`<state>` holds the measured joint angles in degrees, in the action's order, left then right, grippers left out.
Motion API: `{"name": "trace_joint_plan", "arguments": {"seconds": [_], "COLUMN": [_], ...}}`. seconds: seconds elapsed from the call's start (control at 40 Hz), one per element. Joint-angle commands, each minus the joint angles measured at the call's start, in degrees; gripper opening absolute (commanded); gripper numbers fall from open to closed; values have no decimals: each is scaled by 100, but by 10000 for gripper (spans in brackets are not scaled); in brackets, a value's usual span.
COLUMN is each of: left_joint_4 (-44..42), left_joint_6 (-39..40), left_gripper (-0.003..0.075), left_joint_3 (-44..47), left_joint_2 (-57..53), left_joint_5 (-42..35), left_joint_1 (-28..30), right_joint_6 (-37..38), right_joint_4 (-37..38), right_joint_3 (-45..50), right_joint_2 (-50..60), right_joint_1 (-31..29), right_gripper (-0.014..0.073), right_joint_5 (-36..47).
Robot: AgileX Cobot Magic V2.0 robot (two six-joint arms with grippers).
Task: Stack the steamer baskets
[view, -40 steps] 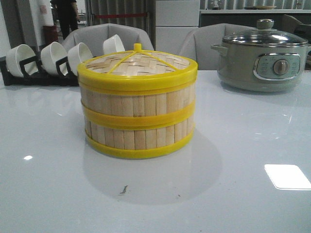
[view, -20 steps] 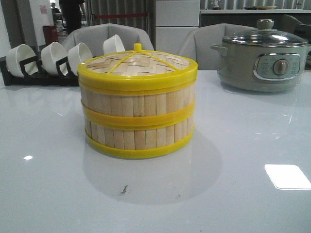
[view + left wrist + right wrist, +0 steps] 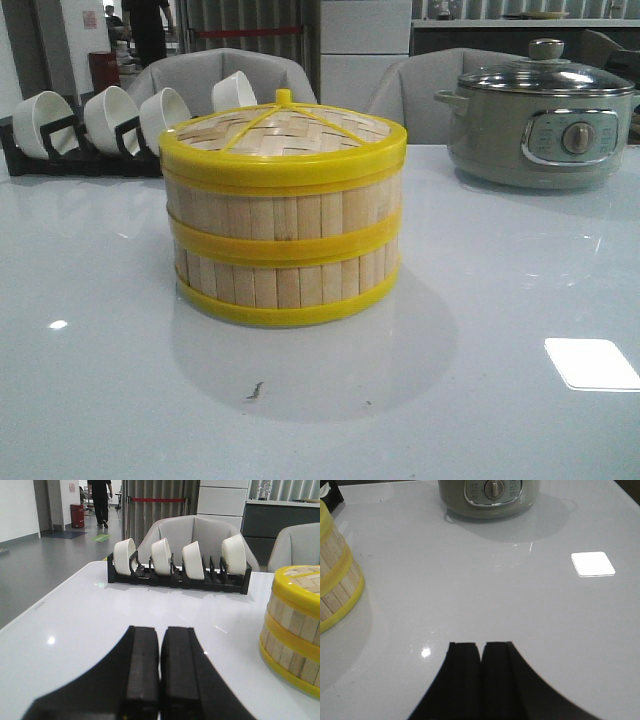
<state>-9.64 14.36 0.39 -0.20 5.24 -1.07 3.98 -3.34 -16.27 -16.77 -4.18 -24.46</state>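
Front view, steamer baskets (image 3: 283, 245): two tiers stacked one on the other, mid-desk, slightly left of centre; a yellow band marks the join.
Front view, lid (image 3: 283, 135): woven bamboo, yellow rim, small knob; sits flush on the upper tier.
Front view, desk (image 3: 480, 380): white, glossy; a small dark fleck lies on it in front of the stack.
Front view, bowl rack (image 3: 75, 150): black, back left, holding white bowls (image 3: 110, 115) on edge.
Front view, electric pot (image 3: 540, 115): grey, glass lid, dial on the front; back right, well apart from the stack.
Front view, arms: neither in sight.
Left wrist view, left gripper (image 3: 159, 670): black fingers pressed together, nothing between them; low over bare desk.
Left wrist view, stack: at the frame edge, apart from the gripper; rack with four bowls beyond.
Right wrist view, right gripper (image 3: 480, 675): fingers closed against each other, nothing held; above bare desk.
Right wrist view, stack: lower tier shows at the edge, well clear of the fingers; pot's base at the far side.
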Motion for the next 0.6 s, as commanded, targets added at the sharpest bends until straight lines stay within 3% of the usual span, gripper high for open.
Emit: {"name": "trace_joint_plan", "arguments": {"seconds": [0.0,0.58], "left_joint_4": [-6,-6], "left_joint_6": [55,55], "left_gripper": [102,102], "left_joint_3": [11,11], "left_joint_2": [-86,-86], "left_joint_5": [-483,-483], "left_joint_1": [12,12], "right_joint_6": [-22,1], "right_joint_4": [-31,-239], "right_joint_3": [-171,-171], "right_joint_2": [-50,125], "right_joint_1": [6,14], "right_gripper": [52,52], "right_joint_5": [464,600]}}
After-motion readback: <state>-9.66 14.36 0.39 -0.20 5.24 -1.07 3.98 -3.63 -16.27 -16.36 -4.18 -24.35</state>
